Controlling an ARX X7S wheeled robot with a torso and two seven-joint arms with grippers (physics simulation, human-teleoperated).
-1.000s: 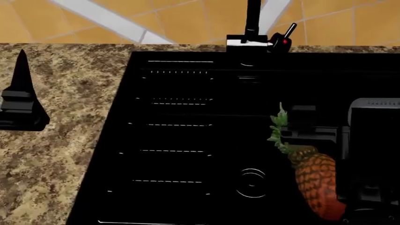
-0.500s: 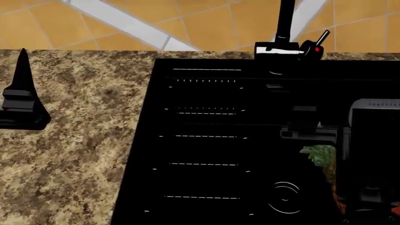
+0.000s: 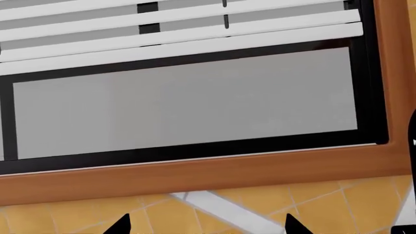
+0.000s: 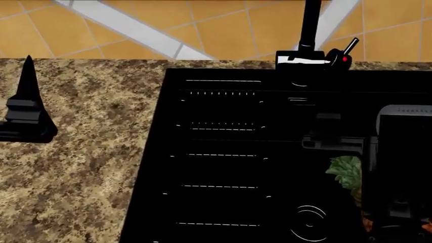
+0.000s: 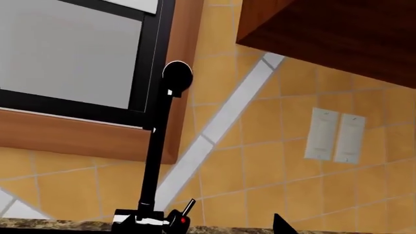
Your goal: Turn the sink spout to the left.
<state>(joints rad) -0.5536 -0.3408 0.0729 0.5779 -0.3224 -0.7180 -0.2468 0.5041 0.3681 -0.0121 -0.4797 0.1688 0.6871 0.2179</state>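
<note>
The sink spout is a thin glossy black tube rising from a blocky base at the back rim of the black sink. In the right wrist view the tube stands upright with its round end facing the camera. My right gripper hovers over the sink's right part, well in front of the spout and apart from it. Both of its fingertips show; it looks open and empty. My left gripper is over the counter at far left, open and empty, with its fingertips wide apart.
A short slanted lever with a red mark sits right of the spout base. A pineapple lies in the sink, mostly hidden by my right arm. Speckled granite counter lies to the left, with orange tiled wall and a window behind.
The head view has shifted, so the sink and spout sit further right and lower in the picture. The pineapple is now mostly hidden behind my right arm. Both grippers hold their places in view.
</note>
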